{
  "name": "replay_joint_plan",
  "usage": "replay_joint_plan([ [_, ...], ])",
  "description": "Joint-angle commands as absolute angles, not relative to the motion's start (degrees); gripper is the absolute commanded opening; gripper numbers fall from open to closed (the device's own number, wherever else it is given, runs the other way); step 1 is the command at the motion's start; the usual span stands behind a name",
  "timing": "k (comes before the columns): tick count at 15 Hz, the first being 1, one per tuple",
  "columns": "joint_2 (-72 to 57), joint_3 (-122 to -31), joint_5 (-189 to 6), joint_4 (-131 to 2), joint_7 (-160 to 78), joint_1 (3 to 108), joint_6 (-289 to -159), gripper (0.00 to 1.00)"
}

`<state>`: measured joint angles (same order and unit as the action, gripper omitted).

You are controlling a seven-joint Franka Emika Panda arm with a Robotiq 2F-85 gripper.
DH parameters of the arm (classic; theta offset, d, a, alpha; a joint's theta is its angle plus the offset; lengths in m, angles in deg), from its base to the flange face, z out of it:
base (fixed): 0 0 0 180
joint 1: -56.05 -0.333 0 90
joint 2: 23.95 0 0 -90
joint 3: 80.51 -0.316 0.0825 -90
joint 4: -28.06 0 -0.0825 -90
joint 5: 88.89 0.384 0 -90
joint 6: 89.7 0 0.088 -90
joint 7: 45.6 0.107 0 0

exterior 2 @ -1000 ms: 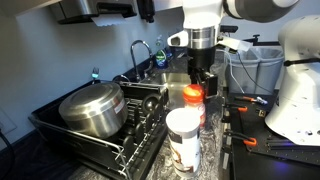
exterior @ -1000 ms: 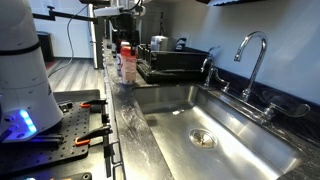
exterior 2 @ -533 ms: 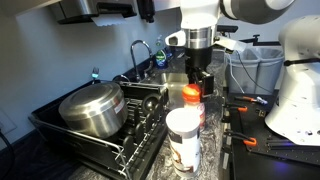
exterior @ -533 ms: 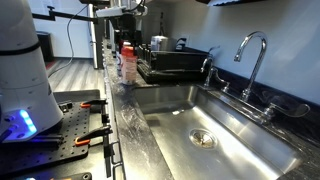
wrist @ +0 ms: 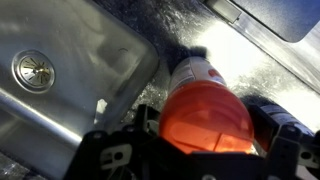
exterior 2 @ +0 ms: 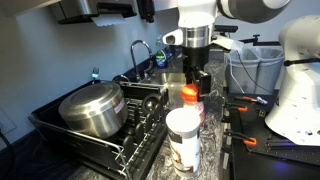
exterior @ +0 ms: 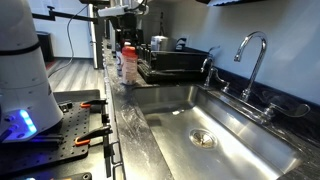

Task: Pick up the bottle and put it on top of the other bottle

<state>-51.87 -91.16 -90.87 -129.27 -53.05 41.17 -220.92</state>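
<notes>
The bottle (wrist: pixel 196 72) looks light, thin-walled and slippery. The end effector (wrist: pixel 206 128), spread, straddles its red cap at lower centre; grip the stiff neck.

arm (exterior 2: pixel 232 8): white, rounded | wrist (exterior 2: pixel 197 38): black | fingers (wrist: pixel 275 125): black

The pale translucent plastic bottle with a red cap (exterior 2: pixel 190 97) is standing upright; the white bottle (exterior 2: pixel 183 140) is standing upright nearby.
</notes>
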Motion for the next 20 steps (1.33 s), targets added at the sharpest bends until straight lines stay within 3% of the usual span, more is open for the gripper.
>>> replay_joint_plan([
  [1, -49.9, -91.1, -91.2, -127.5, -53.2, 40.9, -221.5, 1.00],
  [7, -48.4, -91.0, -90.7, -126.3, -54.3, 40.3, -221.3, 1.00],
  [8, -48.2, -90.9, -90.4, -126.1, -54.7, 40.0, -221.2, 0.95],
  [9, -48.1, -90.9, -90.4, -126.1, -54.9, 39.8, -221.2, 0.72],
  [11, -47.9, -90.8, -90.2, -126.1, -55.5, 39.3, -221.2, 0.69],
  [13, -48.1, -90.9, -90.1, -126.0, -56.3, 38.9, -221.0, 0.56],
  [20, -52.1, -90.7, -90.5, -124.6, -59.7, 37.5, -215.7, 0.56],
])
